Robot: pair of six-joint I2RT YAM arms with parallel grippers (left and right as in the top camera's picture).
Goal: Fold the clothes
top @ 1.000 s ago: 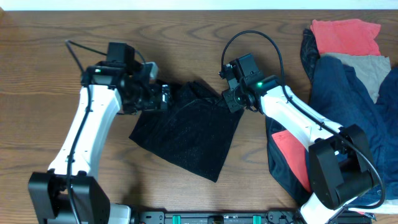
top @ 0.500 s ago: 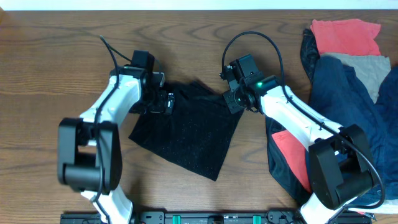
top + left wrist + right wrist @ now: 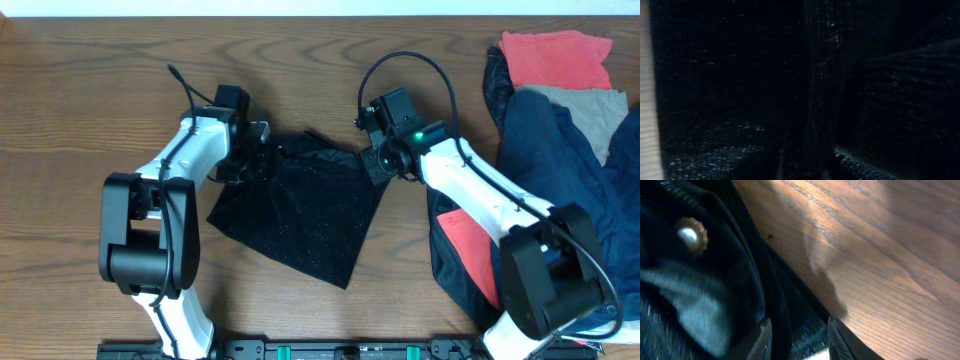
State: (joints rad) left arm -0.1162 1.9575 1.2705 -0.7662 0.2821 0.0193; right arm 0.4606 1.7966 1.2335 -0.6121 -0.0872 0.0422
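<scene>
Moved since half a second ago: left pincer (image 3: 262,160) has nudged further onto the skirt's (image 3: 300,215) upper left corner, and the cloth there has bunched into a small ridge. Right pincer (image 3: 375,162) looks unchanged at the skirt's upper right corner.

Location: skirt lies spread on the table (image 3: 80,120), tilted, its narrow top edge between the two pincers. The heap of other clothes (image 3: 560,130) sits well apart, right of the skirt.

Risks, my reading:
- Left of the skirt: if the pincer closes on the ridge instead of a clean corner, it takes two layers and the fold comes out crooked.
- Across the skirt: if one side lifts without the other, the cloth drags and twists rather than folding flat.
- Right of the skirt: any hold would be only on the hem near a button (image 3: 690,234), so a quick pull could slip it free.

Pincers:
- Left: wrist view is filled with dark cloth, with only a strip of table at its left margin. Pressed against the skirt; the jaws are nearly shut; I cannot tell whether they are still closing.
- Right (image 3: 797,337): fingertips (image 3: 762,340) stand slightly apart at the hem. I cannot tell whether they actually bite.
</scene>
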